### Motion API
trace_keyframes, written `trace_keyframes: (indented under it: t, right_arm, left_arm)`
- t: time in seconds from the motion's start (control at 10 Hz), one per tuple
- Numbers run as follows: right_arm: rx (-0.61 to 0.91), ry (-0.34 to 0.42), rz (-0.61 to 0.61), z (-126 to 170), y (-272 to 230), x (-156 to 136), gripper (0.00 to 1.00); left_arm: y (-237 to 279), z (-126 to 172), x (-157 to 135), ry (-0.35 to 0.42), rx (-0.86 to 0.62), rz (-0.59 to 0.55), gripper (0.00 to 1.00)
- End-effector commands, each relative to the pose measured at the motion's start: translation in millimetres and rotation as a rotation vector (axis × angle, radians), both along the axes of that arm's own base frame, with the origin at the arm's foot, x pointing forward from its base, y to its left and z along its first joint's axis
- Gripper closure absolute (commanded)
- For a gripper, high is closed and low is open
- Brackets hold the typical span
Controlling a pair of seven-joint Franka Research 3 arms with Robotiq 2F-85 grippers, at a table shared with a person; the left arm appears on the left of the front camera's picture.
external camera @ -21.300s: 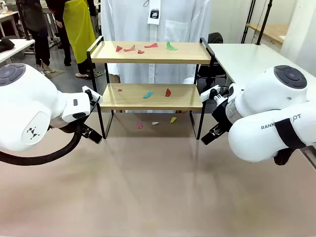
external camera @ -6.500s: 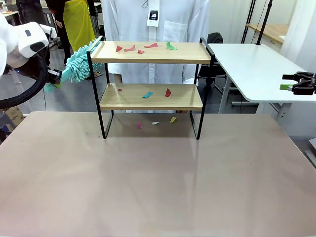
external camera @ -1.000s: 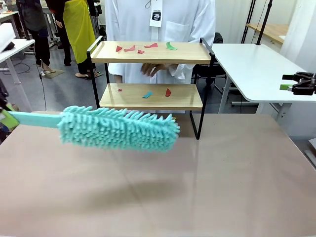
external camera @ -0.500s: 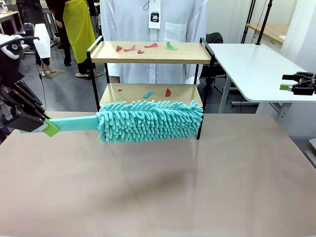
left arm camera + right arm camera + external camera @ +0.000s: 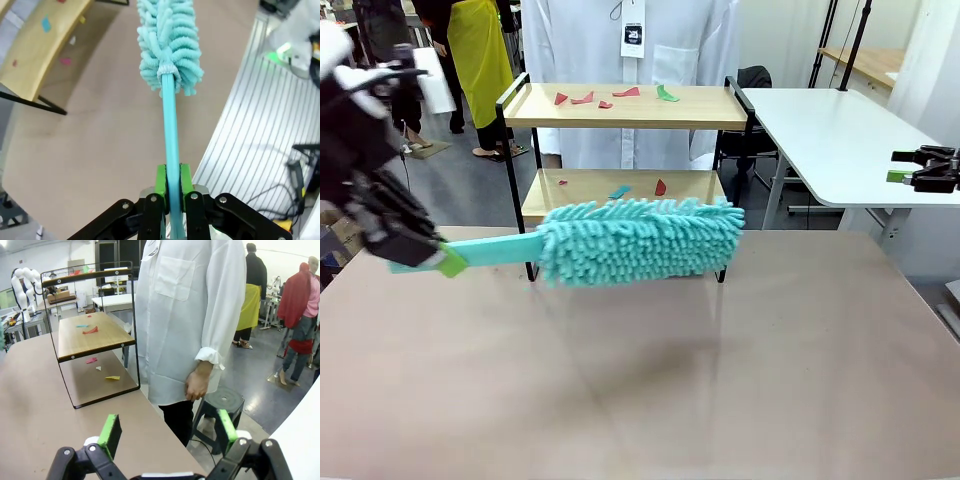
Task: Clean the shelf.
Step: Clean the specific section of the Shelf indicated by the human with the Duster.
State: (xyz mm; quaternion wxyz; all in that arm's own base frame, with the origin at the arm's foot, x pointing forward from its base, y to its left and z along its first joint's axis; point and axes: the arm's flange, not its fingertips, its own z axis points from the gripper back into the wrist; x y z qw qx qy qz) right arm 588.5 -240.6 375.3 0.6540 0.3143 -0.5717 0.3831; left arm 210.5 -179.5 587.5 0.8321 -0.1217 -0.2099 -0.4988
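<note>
Front view, left: clenching left gripper (image 5: 425, 258) on handle of teal duster (image 5: 640, 240), holding its fluffy head level before lower board of shelf (image 5: 700, 106), standing far middle on beige table (image 5: 720, 380). Far right: holding right gripper (image 5: 918, 170) spread wide, grasping nothing.

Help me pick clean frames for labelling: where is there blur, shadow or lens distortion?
Front view: left arm motion-blurred, duster casts a soft shadow on the table. Left wrist view: wide lens bows the table edge. Right wrist view: sharp, shelf posts bow slightly.
</note>
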Motion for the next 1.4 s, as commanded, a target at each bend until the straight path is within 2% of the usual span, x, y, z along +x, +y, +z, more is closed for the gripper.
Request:
trace_keyframes:
  t: [0.0, 0.2, 0.6, 0.9, 1.3]
  right_arm:
    - [-0.006, -0.005, -0.001, 3.7, 2.1, 1.4, 0.00]
    - [-0.006, -0.005, -0.001, 3.7, 2.1, 1.4, 0.00]
    - [-0.006, -0.005, -0.001, 3.7, 2.1, 1.4, 0.00]
    - [-0.006, -0.005, -0.001, 3.7, 2.1, 1.4, 0.00]
    - [-0.006, -0.005, -0.001, 3.7, 2.1, 1.4, 0.00]
  left_arm:
    - [-44.4, -6.1, 8.1, -0.034, -0.011, 0.189, 0.87]
    - [-62.6, -15.7, 12.5, -0.007, -0.079, 0.311, 0.87]
    - [-112.5, -21.1, 28.4, 0.013, -0.145, 0.468, 0.87]
    - [-152.0, -24.5, 43.3, 0.065, -0.226, 0.634, 0.87]
    - [-204.2, -38.8, 77.8, 0.107, -0.262, 0.735, 0.87]
